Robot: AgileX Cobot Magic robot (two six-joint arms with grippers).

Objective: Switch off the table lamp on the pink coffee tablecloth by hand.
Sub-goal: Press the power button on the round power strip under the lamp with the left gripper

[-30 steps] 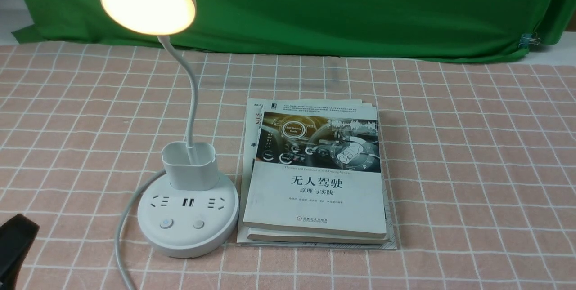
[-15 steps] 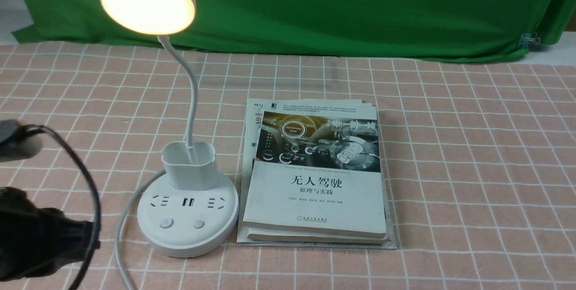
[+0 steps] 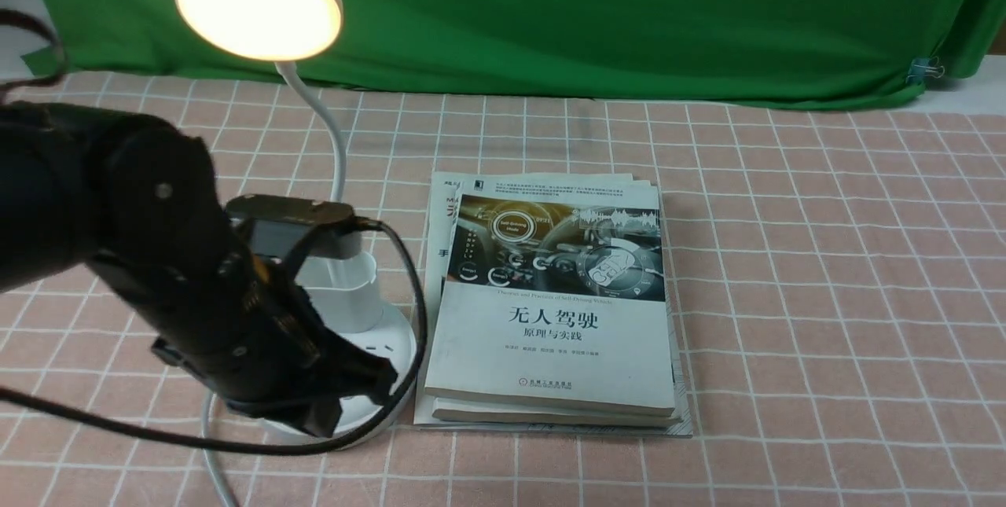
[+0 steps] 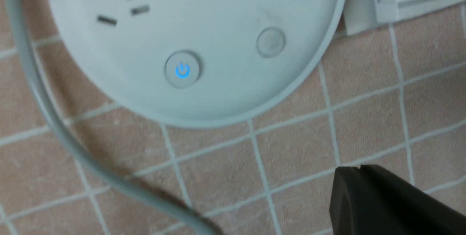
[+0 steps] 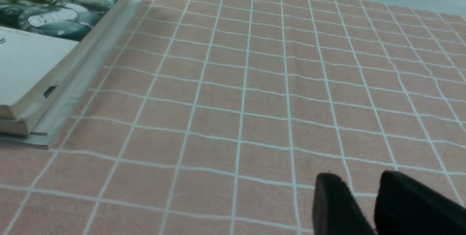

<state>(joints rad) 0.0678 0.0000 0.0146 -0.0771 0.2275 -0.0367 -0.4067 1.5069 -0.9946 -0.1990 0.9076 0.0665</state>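
Note:
The white table lamp stands on the pink tablecloth (image 3: pixel 786 295), and its round head (image 3: pixel 258 2) is lit. My black left arm covers the front of the lamp base (image 3: pixel 397 338) and part of the cup holder (image 3: pixel 350 287). My left gripper (image 3: pixel 369 385) hangs just above the base's front edge. In the left wrist view the base (image 4: pixel 225 12) shows a blue-lit power button (image 4: pixel 182 70) and a plain button (image 4: pixel 271 42). The left gripper (image 4: pixel 358 171) is shut and empty, over cloth just off the base rim. My right gripper (image 5: pixel 360 181) is open and empty, low over bare cloth.
A stack of books (image 3: pixel 550 310) lies right beside the lamp base and also shows in the right wrist view (image 5: pixel 43 45). The lamp's white cord (image 4: pixel 54 125) runs off the base toward the front. A green backdrop cloth (image 3: pixel 589 12) hangs at the back.
My left arm has swung from the lower left edge rightward over the lamp base, and it now hides the buttons in the front view. The lamp stays lit.

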